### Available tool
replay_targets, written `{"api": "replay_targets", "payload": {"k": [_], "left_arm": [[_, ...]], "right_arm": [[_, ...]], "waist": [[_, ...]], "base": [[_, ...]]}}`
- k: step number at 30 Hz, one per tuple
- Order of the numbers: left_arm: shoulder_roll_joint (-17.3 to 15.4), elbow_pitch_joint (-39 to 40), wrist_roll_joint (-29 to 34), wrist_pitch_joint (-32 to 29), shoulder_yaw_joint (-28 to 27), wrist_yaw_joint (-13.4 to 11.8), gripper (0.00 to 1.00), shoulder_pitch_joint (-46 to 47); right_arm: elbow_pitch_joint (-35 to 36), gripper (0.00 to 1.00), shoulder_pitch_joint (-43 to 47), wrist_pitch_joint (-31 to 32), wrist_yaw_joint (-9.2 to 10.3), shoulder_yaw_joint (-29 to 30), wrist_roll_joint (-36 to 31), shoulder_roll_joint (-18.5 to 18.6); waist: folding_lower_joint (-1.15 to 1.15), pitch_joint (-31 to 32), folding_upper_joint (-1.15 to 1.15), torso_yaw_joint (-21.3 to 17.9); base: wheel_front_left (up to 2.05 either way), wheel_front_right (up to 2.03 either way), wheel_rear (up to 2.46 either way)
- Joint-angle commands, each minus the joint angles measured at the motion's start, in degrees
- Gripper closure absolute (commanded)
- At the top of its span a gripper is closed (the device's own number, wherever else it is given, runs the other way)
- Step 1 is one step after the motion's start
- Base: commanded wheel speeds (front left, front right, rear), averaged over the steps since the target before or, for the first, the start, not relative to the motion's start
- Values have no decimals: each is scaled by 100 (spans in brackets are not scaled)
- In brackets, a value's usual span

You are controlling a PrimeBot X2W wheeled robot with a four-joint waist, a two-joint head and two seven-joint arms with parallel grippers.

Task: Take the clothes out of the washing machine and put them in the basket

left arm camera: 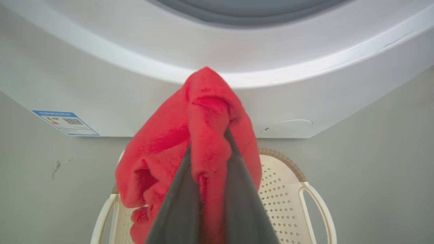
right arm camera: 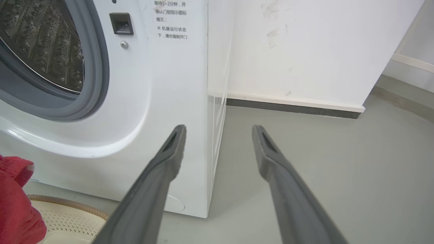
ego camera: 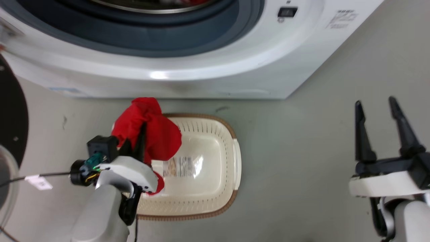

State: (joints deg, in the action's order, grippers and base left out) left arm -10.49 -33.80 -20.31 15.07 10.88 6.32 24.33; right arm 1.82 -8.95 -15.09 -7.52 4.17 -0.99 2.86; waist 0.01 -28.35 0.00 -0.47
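one soft bright red fabric garment point(ego camera: 154, 134) hangs bunched from the left claw point(left arm camera: 208, 139), whose two long dark fingers are clenched on a gathered fold of it. it hangs over the left end of the cream plastic perforated laundry basket with a brown woven-look rim point(ego camera: 231, 132), which sits on the grey floor point(ego camera: 302, 151) just in front of the large white front-loading washing machine point(ego camera: 201, 70). the cloth looks light, limp and not fragile, so a pinch on any thick fold should hold. its loose ends may drape over the rim rather than drop inside. the right claw point(ego camera: 374, 101) is spread wide and empty, well apart to the right. the garment's lower end is hidden behind the left wrist, so i cannot tell whether it touches the basket's bottom. no trim or patch shows. the perforated steel drum point(right arm camera: 40, 44) is cut off, and a sliver of red point(ego camera: 193, 2) at the head view's top edge may be more clothing.
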Motion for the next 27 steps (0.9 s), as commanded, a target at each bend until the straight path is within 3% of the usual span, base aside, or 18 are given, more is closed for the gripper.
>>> {"api": "replay_targets", "payload": {"k": [1,15,27], "left_arm": [[38,-203,82,15,7,43,100,196],[89,-2195,299,15,8,109,100,1456],[79,-3194,200,15,-53,111,100,2322]], "right_arm": [[129,0,-150,-12,6,83,-60,4],[890,0,-486,-12,6,503,-117,2],[1217,0,-547,-12,6,682,-275,2]], "waist": [[-1,-504,0,-22],[-1,-1896,0,-196],[-1,-2647,0,-248]], "base": [[0,0,0],[0,0,0],[0,0,0]]}}
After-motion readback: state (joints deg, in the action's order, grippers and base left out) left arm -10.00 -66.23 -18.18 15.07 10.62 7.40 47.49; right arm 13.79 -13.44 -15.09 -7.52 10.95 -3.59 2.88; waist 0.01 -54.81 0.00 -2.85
